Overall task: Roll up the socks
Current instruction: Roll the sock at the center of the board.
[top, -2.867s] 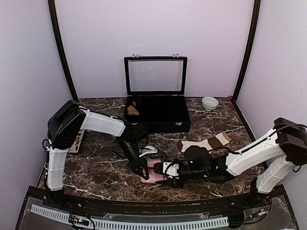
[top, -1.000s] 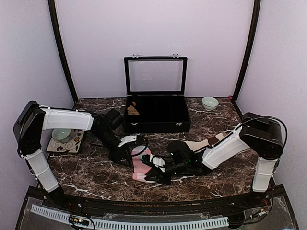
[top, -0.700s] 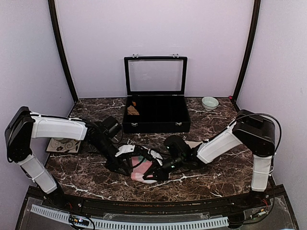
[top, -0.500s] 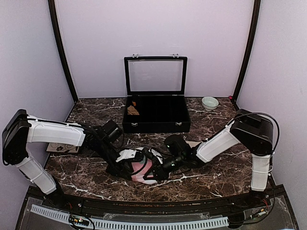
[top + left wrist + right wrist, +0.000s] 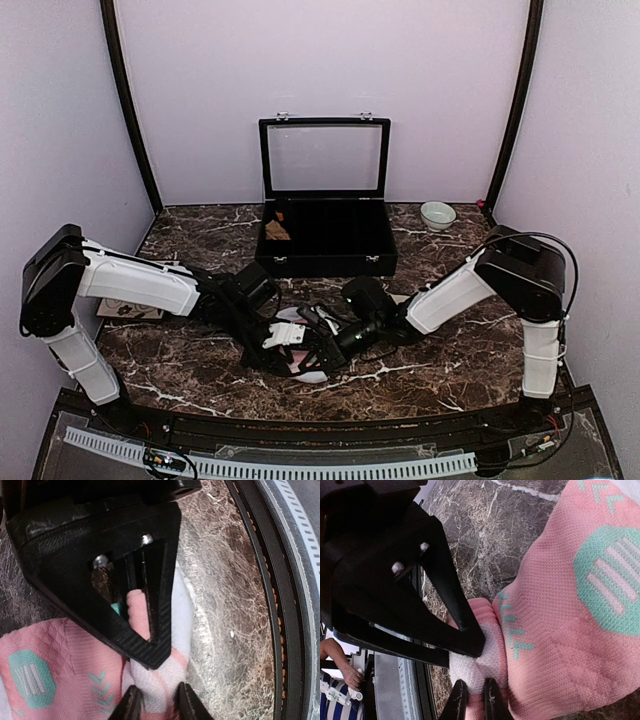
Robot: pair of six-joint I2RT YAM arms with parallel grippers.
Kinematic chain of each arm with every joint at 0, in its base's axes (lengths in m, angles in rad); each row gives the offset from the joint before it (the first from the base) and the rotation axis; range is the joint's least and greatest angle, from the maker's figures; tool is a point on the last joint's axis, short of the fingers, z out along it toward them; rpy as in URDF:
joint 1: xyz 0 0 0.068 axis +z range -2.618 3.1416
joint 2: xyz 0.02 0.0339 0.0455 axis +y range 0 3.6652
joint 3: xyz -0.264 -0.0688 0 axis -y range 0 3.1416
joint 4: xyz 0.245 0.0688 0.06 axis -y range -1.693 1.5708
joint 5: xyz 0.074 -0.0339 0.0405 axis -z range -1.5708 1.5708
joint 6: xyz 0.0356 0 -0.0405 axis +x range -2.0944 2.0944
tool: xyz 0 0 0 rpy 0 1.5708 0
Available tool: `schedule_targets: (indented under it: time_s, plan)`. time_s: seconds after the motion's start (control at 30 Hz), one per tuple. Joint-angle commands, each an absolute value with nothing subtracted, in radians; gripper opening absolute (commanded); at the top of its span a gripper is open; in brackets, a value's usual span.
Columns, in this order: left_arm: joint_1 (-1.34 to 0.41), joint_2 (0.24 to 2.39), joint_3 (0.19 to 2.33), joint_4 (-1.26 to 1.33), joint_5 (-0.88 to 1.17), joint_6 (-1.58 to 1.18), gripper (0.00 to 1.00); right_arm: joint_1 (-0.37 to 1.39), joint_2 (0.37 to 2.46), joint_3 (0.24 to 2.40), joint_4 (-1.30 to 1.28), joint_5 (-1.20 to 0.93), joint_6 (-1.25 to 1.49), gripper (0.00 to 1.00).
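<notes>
Looks like the roll is just starting: right gripper [image 5: 472, 700] clenched on the white-tipped end of the pink sock [image 5: 570, 630] at near-centre of the table [image 5: 180, 365], left gripper [image 5: 159, 707] straddling that same end, grip unclear, so next probably calls for both turning it over tightly together.

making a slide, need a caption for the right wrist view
Right fingers pinching the pink sock by its white end over a marble table

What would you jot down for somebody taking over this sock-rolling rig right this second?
Left tool: closing on the pink sock at its white end.
Right tool: shut on that same end, facing the left one.
Pink sock lies on the marble table near the front edge; cream sock not clearly visible, likely under the right arm.
Done: end gripped, no roll visible.
Left: all the rolling.
</notes>
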State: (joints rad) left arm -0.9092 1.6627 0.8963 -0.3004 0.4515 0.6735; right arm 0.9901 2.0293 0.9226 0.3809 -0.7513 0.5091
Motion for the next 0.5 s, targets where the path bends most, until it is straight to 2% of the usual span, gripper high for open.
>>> schedule_targets:
  time_s: [0.0,0.17,0.3,0.47]
  plan:
    - [-0.92,1.717,0.911,-0.296,0.349,0.652,0.23,0.994,2.129,0.843,0.128,-0.627,0.566,0.0]
    - [-0.92,1.762,0.917,-0.331,0.339,0.673,0.21,0.993,2.093,0.8,0.193,-0.612,0.569,0.04]
    - [-0.917,1.782,0.934,-0.37,0.357,0.674,0.22,0.994,2.061,0.755,0.249,-0.597,0.562,0.15]
    - [-0.892,1.832,0.988,-0.435,0.402,0.682,0.06,0.995,1.938,0.664,0.354,-0.505,0.52,0.25]
